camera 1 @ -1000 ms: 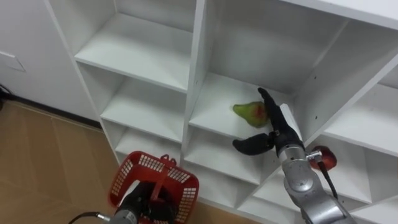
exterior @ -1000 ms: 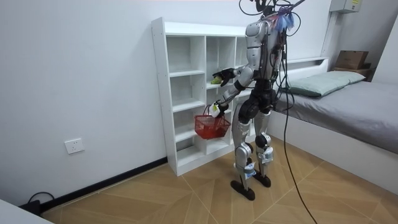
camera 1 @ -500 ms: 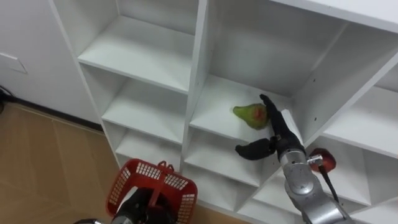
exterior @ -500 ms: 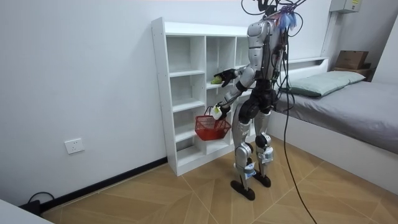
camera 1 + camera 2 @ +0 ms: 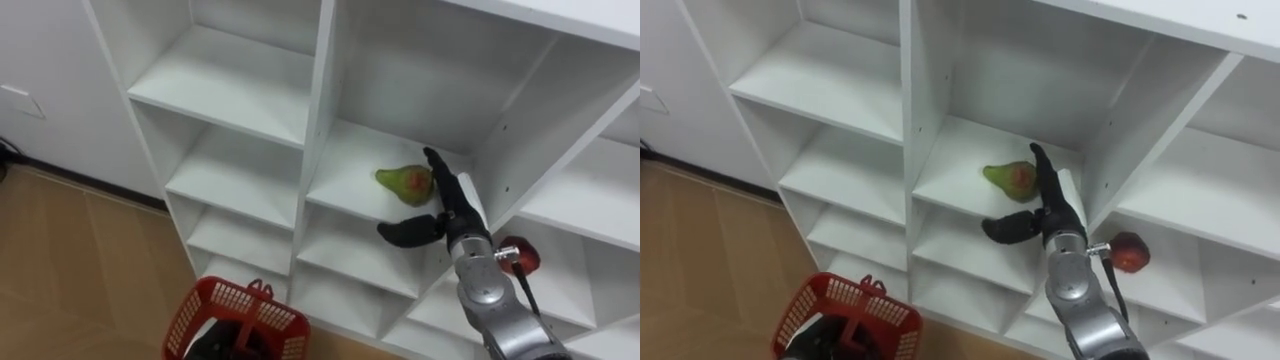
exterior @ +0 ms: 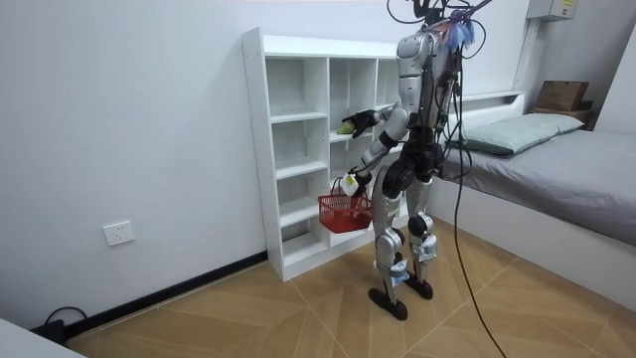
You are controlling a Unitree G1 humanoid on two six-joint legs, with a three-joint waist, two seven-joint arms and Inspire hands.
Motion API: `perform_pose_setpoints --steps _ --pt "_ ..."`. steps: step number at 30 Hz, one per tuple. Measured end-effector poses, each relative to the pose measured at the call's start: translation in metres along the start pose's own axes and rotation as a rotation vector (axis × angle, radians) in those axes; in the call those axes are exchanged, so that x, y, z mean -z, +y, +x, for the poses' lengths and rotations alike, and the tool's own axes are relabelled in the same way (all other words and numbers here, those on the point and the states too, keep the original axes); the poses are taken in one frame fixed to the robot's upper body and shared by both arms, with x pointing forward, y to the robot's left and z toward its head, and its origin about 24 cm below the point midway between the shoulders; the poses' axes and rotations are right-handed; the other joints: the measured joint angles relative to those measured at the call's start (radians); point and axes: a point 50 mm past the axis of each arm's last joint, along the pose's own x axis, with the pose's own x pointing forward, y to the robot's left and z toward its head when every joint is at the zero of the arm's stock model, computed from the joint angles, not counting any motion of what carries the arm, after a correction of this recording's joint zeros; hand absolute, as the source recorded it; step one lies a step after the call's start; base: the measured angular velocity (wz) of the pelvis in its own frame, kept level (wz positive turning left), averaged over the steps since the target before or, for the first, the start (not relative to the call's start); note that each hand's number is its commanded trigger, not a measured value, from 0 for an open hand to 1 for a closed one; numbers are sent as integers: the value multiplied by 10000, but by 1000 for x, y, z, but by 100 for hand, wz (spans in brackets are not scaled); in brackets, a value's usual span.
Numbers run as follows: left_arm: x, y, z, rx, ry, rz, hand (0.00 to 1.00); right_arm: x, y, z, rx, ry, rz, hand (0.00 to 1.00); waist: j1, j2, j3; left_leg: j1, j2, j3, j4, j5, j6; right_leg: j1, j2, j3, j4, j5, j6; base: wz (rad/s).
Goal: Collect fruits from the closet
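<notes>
While the robot stands upright facing a white closet (image 5: 312, 120) of open shelf compartments, its right hand (image 5: 454, 213) reaches into a compartment of the middle column. That hand is spread wide, with straight fingers pointing toward twelve o'clock and the thumb stretched out toward nine o'clock. It holds nothing.

A green pear (image 5: 405, 184) with a reddish blush lies on the same shelf, at eleven o'clock from the palm, just beside the fingers. Whether they touch it cannot be told.

A round red fruit (image 5: 518, 257) sits one compartment over and lower, at four o'clock from the right hand, behind the robot's forearm.

At seven o'clock from the pear, low in the eye views, a red basket (image 5: 232, 297) of open mesh hangs above the wooden floor (image 5: 70, 260). In the room view the basket hangs below the left hand (image 6: 350, 183), in front of the lower shelves. How that hand grips it cannot be told.

A bed (image 6: 537, 149) stands at three o'clock from the robot in the room view.
</notes>
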Motion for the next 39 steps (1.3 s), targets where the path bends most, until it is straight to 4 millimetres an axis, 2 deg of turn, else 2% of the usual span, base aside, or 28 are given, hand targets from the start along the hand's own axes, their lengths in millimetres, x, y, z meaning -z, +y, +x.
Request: perform_pose_setpoints --steps 6,22,23,24,25,26,27,28,39 --pt "0 -3 0 92 11 27 100 1 1 3 -8 104 315 0 -112 155 -89 77 -20 5 -41 12 17 68 -8 -14 -1 -12 20 0" --pt "-2 -13 1 292 -60 -35 100 5 6 4 -54 315 406 0 -137 163 -99 371 -24 69 -87 10 20 322 -59 -145 -5 -32 44 0" --pt "-1 -14 1 300 -51 -45 100 5 6 4 -33 307 409 3 -137 170 -95 371 -24 73 -87 10 20 322 -59 -143 -4 -32 44 0" --pt "-1 -14 1 299 -35 -45 100 5 6 4 -12 304 411 25 -129 176 -93 365 -24 67 -87 10 20 324 -57 -148 -5 -32 44 0" --pt "-1 -14 1 298 -30 -45 100 5 6 4 0 308 412 55 -131 176 -92 365 -25 63 -87 10 20 325 -57 -154 -5 -32 44 0" --pt "-1 -14 1 297 -28 -44 100 5 6 4 28 315 414 72 -132 178 -92 365 -25 57 -86 10 20 328 -57 -165 -5 -32 44 0" --pt "-1 -14 1 296 -27 -43 100 5 6 4 60 314 417 94 -133 179 -91 364 -25 54 -86 10 20 329 -57 -171 -5 -32 44 0" --pt "-1 -14 1 295 -26 -43 100 5 6 4 97 314 417 100 -132 181 -91 363 -26 54 -86 10 20 329 -57 -173 -5 -32 44 0" --pt "-1 -14 1 302 -42 -61 100 6 -3 5 834 177 801 100 -116 237 -91 364 -27 21 -101 10 20 362 -64 -180 -2 -34 47 1"
